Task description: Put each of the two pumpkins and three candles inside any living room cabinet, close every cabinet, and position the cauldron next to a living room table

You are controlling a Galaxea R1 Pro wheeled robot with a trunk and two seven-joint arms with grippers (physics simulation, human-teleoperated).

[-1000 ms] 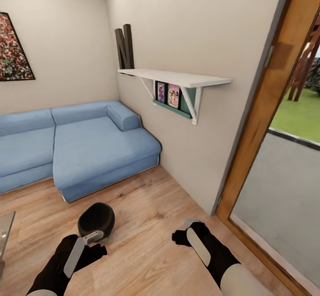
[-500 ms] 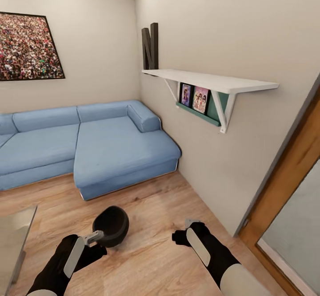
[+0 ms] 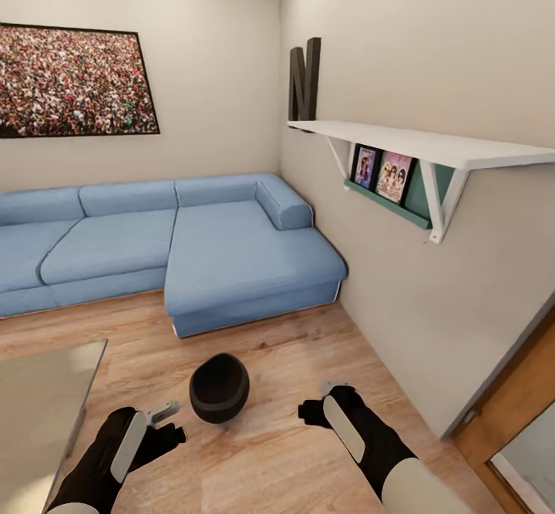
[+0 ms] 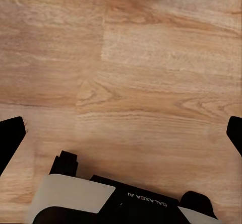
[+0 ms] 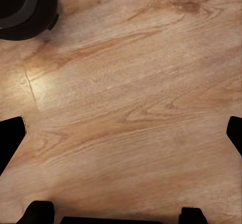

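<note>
The cauldron [image 3: 220, 388], a round black pot, rests on the wood floor in the head view, tipped so its mouth faces up and toward me. It lies between my two grippers and slightly ahead of them, touching neither. My left gripper [image 3: 165, 420] hangs low to its left and stands open over bare floor [image 4: 121, 133]. My right gripper [image 3: 317, 401] is to its right, also open [image 5: 121, 133], and the cauldron's rim [image 5: 22, 7] sits in a corner of the right wrist view. A corner of the glossy grey table [image 3: 38, 406] lies at the lower left. Pumpkins, candles and cabinet are out of view.
A blue corner sofa [image 3: 177, 244] fills the back of the room under a framed crowd picture [image 3: 73, 82]. On the right wall hangs a white shelf [image 3: 432, 148] with small pictures. A wooden door frame [image 3: 512, 406] stands at the lower right.
The whole view has swung left: sofa, shelf and cauldron have slid rightward in the picture, the door has mostly left it, and the table corner has come in. Both arms hold their pose.
</note>
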